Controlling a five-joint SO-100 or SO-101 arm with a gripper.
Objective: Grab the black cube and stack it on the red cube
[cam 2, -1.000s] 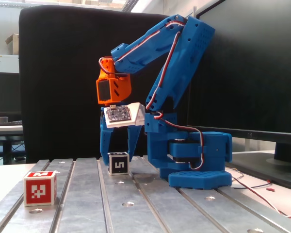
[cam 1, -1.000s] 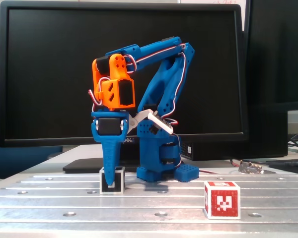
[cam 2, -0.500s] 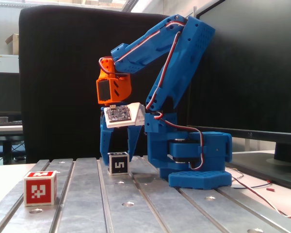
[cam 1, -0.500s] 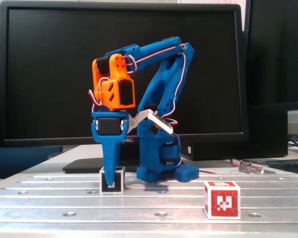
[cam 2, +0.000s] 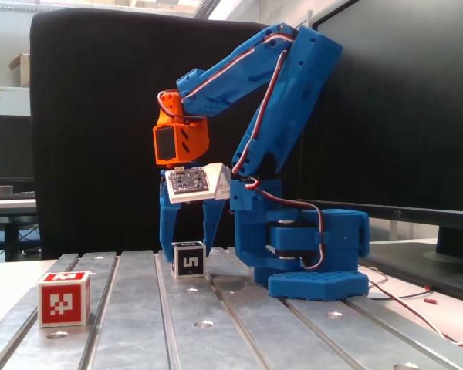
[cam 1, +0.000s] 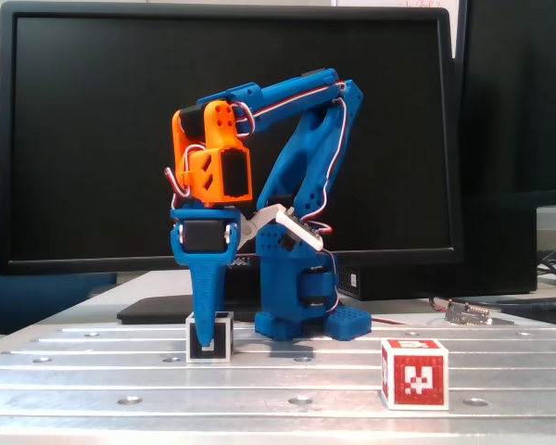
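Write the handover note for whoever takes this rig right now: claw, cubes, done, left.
Claw: lowered over the black cube, fingers on either side of it; whether they are pressing it cannot be told.
Black cube: on the metal table, just left of the arm base.
Red cube: alone on the table, apart from the black cube, nearer both cameras.
Done: claw brought down to the black cube.
Left: close, lift, carry over, stack on red.

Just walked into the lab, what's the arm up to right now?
The blue arm has its gripper lowered over the black cube, one finger on each side of it; whether the fingers actually press the cube can't be told. The cube sits on the metal table, not lifted. The red cube stands alone nearer the table's front edge, apart from the arm, with nothing on it. So the stacking hasn't happened yet.
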